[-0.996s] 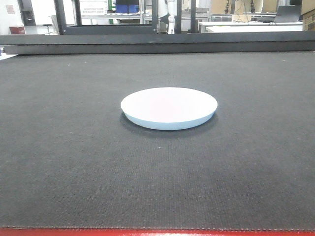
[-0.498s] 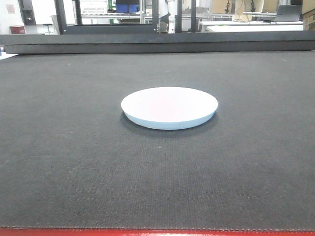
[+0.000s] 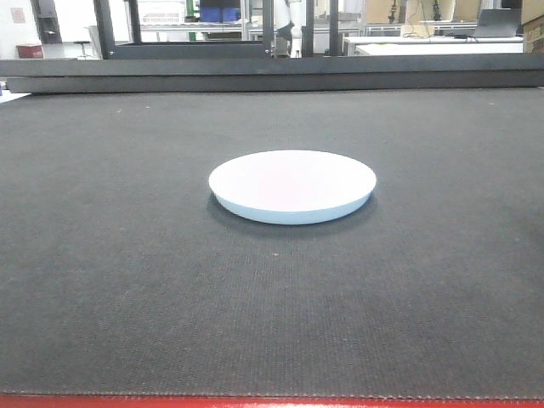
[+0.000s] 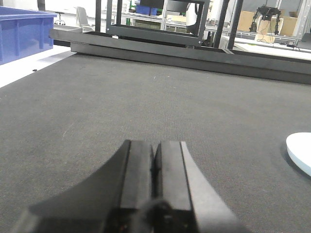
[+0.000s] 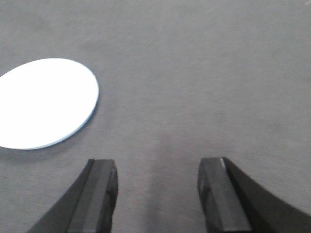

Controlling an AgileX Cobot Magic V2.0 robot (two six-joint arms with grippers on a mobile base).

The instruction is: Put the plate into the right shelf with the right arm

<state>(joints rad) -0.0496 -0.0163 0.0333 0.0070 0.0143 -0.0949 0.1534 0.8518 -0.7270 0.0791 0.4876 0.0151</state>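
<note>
The white plate point(image 3: 292, 184) lies flat on the dark mat point(image 3: 127, 255) near the middle of the front view. In the right wrist view the plate point(image 5: 41, 102) is at the upper left, and my right gripper point(image 5: 158, 167) hovers open over bare mat to its right, with nothing between its fingers. The left gripper point(image 4: 155, 145) is shut on nothing, low over the mat; the plate's edge point(image 4: 300, 151) shows far to its right. The right shelf is out of view. Neither gripper appears in the front view.
A black frame rail point(image 3: 272, 72) runs along the mat's far edge. A blue bin point(image 4: 22, 31) stands off the mat at the far left of the left wrist view. The table's red edge point(image 3: 272, 401) lines the near side. Desks and racks stand in the background.
</note>
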